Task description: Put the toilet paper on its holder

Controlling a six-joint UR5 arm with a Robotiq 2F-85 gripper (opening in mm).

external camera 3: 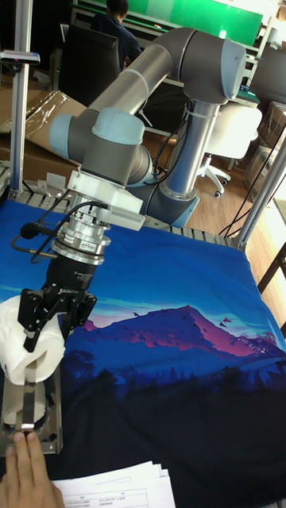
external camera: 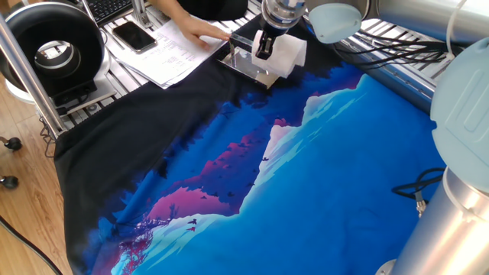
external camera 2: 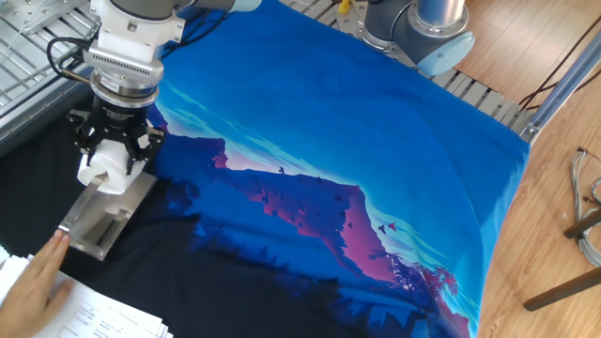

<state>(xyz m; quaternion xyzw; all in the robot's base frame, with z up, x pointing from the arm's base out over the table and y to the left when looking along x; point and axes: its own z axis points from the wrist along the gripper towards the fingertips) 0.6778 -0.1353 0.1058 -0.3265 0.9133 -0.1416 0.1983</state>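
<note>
Gripping the toilet paper [external camera 2: 105, 165], jaws over the holder [external camera 2: 101, 222], a person's hand [external camera 2: 30, 289] steadying its end, paper sheets [external camera: 164, 52] beside.

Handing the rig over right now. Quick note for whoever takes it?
Gripper: shut on the roll, carrying it just above the holder.
Holder: on the dark edge of the cloth, beside the paper sheets. A person's hand is at its near end.
Done: roll picked up and brought to the holder.
Left: get the roll onto the holder, open, pull back. Whether it is threaded at all cannot be told from these views. Watch that hand.
</note>
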